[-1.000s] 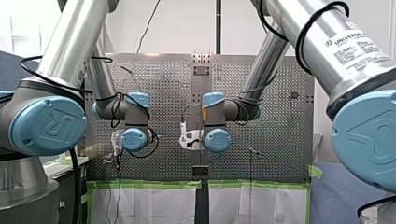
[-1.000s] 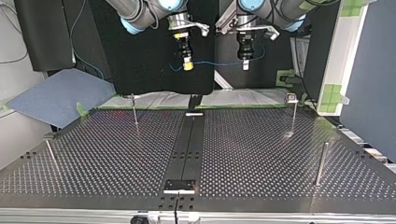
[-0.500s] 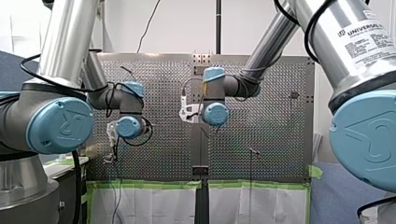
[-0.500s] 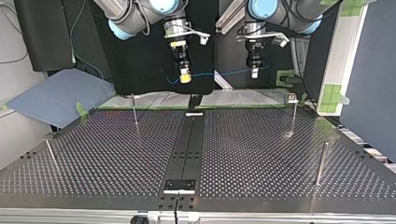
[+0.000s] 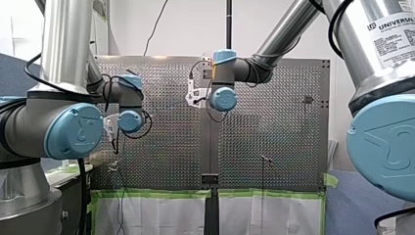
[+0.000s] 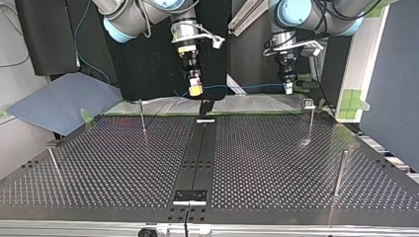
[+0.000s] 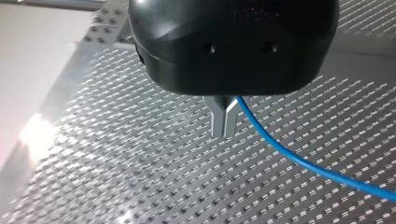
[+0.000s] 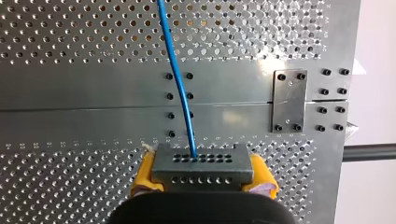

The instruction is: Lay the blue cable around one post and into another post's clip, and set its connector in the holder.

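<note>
Black print on my right arm's silver tube (image 5: 391, 34): "UNIVERS", the rest cut off by the frame, smaller lines beneath too fine to read. UR emblem embossed on the blue joint caps (image 5: 73, 131).

Perforated worktop (image 6: 272, 163) broad and bare across its middle, split by a dark centre strip (image 6: 200, 148) running from the arms' edge to the opposite edge, a black block (image 6: 189, 196) at that far end. Four thin posts, well apart. Plain post (image 6: 142, 116) near the arms' edge. Second post near the same edge, topped by a small clip (image 6: 309, 103). Tall post (image 6: 340, 173) by one side edge, leaning post (image 6: 53, 163) by the other. Green tape (image 5: 156, 193) along the arms' edge.

Blue cable (image 6: 237, 86) thin, smooth and bright, strung through the air between both grippers. Clear of every post, above the worktop, sagging slightly. Right gripper (image 6: 195, 90) raised, its yellow pads (image 8: 144, 181) clamped on the connector (image 8: 201, 163), a grey metal block with two rows of small holes, cable leaving its top face. Left gripper (image 7: 223, 122) black-bodied, metal fingers pressed together on the cable, which emerges beside their base and trails off to one side.
</note>
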You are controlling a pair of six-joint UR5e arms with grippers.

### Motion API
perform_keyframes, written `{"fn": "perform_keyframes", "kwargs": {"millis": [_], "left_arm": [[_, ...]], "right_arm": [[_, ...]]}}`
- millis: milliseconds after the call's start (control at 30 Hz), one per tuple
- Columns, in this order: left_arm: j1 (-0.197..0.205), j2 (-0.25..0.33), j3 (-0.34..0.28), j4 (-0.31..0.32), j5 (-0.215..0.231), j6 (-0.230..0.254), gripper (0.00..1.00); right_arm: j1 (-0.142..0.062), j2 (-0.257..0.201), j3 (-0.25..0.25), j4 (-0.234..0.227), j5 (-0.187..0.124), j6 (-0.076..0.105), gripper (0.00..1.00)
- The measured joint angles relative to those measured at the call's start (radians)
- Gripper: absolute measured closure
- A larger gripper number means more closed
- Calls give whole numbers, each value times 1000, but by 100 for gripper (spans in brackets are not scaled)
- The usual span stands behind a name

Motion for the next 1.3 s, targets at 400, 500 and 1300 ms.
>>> {"fn": "perform_keyframes", "kwargs": {"millis": [400,500,1300], "left_arm": [[88,88,45,-57,11,-87,100],[114,114,70,-82,10,-112,100],[205,299,267,-279,10,-158,100]], "right_arm": [[0,0,-90,74,-41,7,100],[-3,0,-114,90,-55,12,100],[-9,5,-292,155,-169,39,100]]}}
